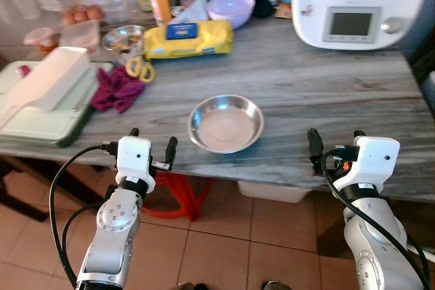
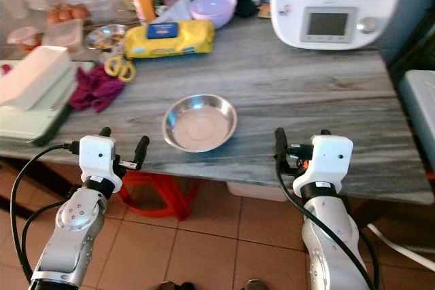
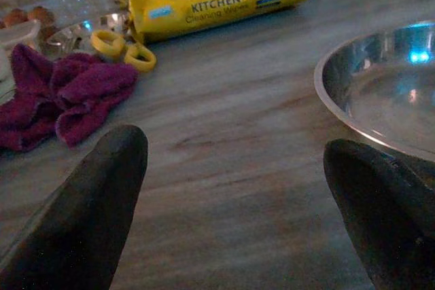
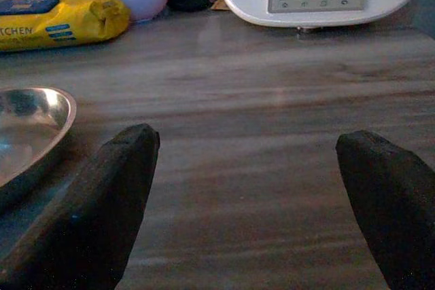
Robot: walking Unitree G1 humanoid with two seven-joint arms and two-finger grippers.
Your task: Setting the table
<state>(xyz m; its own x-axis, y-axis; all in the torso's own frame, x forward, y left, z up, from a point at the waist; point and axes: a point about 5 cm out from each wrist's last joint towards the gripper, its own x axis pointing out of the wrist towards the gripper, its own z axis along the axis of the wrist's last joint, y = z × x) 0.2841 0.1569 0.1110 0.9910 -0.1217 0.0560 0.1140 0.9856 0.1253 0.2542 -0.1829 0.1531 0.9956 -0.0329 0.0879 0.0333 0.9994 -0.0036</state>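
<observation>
A shallow steel bowl (image 1: pixel 225 123) sits empty near the front edge of the grey wood-grain table (image 1: pixel 326 79). My left gripper (image 1: pixel 151 144) hovers at the table's front edge, just left of the bowl, with its fingers open and nothing between them. In the left wrist view the bowl's rim (image 3: pixel 380 93) lies just beyond one of the fingertips (image 3: pixel 380 215). My right gripper (image 1: pixel 335 142) is also open and holds nothing, at the front edge to the right of the bowl. The right wrist view shows bare tabletop (image 4: pixel 258 134) ahead of it.
A maroon cloth (image 1: pixel 117 89), yellow scissors (image 1: pixel 141 68) and a yellow wipes pack (image 1: pixel 189 39) lie left of centre. A white box on a green tray (image 1: pixel 51 76) fills the left end. A white kitchen machine (image 1: pixel 350 5) and a lilac bowl (image 1: pixel 231 8) stand at the back. A red stool (image 1: pixel 180 191) is below the table.
</observation>
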